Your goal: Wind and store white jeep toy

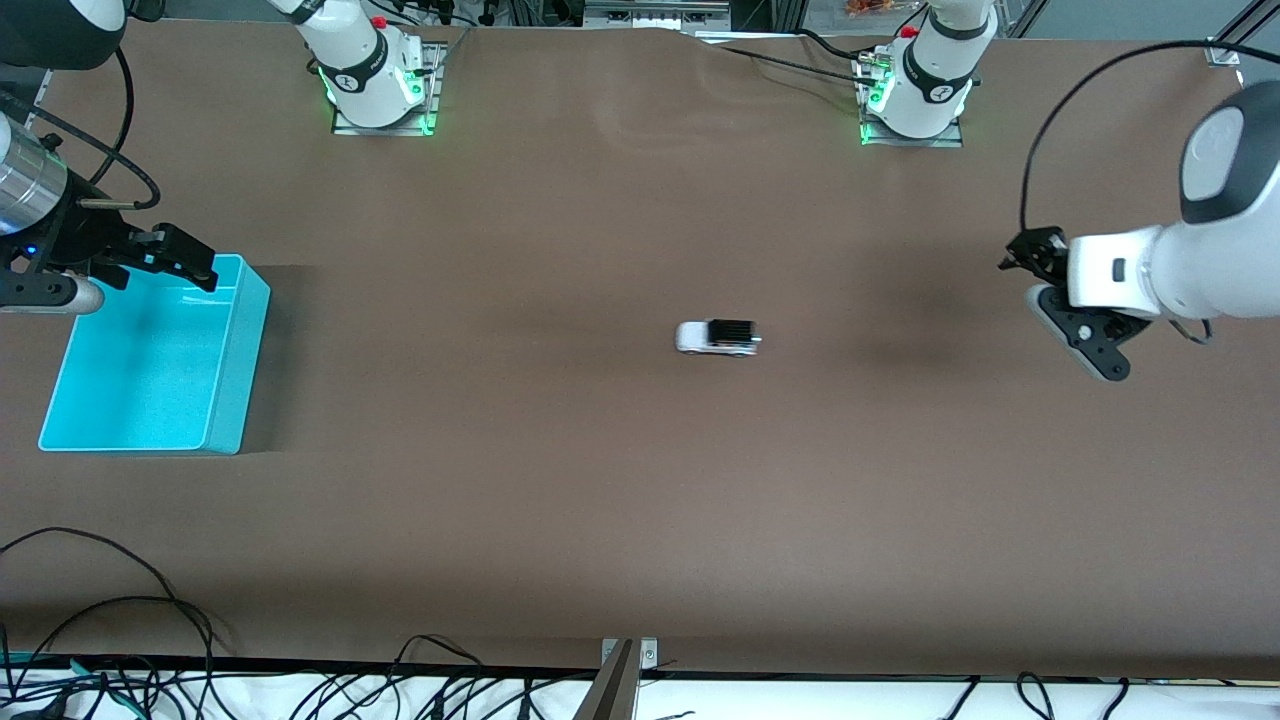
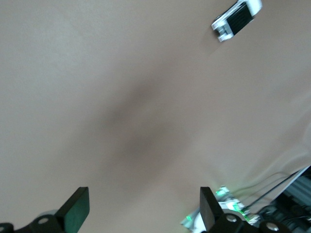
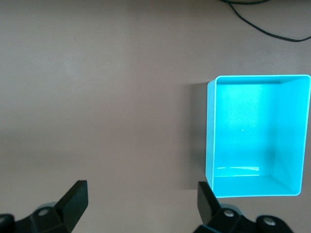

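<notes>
The white jeep toy (image 1: 718, 338), white with a black roof section, stands alone on the brown table near its middle. It also shows in the left wrist view (image 2: 236, 19), well away from the fingers. My left gripper (image 1: 1032, 256) (image 2: 144, 206) is open and empty, up in the air over bare table toward the left arm's end. The turquoise bin (image 1: 252, 340) (image 3: 210, 131) is empty, at the right arm's end. My right gripper (image 1: 186, 262) (image 3: 143, 201) is open and empty, up in the air by the bin's edge that lies farthest from the front camera.
Both arm bases (image 1: 380, 85) (image 1: 912, 95) stand along the table edge farthest from the front camera. Loose black cables (image 1: 130, 610) lie at the table's near edge toward the right arm's end. A metal bracket (image 1: 625, 665) sits at the middle of that edge.
</notes>
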